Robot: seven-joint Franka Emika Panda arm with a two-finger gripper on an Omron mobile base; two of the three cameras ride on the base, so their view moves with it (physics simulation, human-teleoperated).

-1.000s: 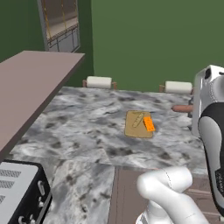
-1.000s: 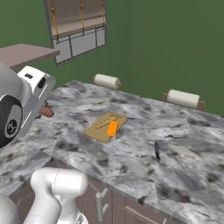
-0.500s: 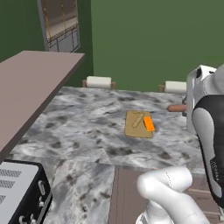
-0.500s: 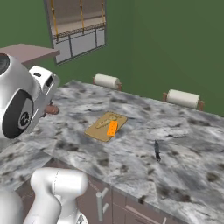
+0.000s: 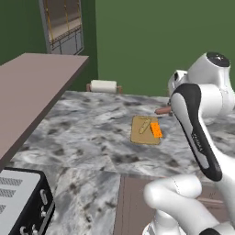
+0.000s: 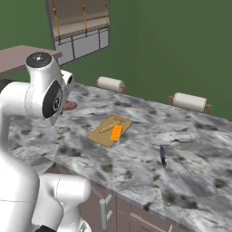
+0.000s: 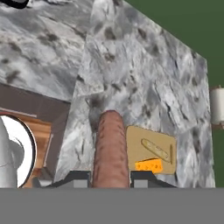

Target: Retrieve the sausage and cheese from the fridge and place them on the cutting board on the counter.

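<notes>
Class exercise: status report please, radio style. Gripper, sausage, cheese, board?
Gripper shut on sausage, above counter. Cheese already on cutting board. Nothing blocking the board.

Sausage (image 7: pixel 110 148), reddish-brown link, clamped betw. my jaws, sticking straight out ahead, off the marbled surface (image 5: pixel 92 133). Cheese (image 7: pixel 149 165), orange wedge, flat on tan cutting board (image 7: pixel 136 148) just right of jaws.

A glossy white robot arm (image 5: pixel 202 133) built of rounded, tube-like segments, with dark grey bands along its links and dark circular caps at the joints, rises beside the counter (image 5: pixel 92 133); faint small lettering runs along one dark band.
</notes>
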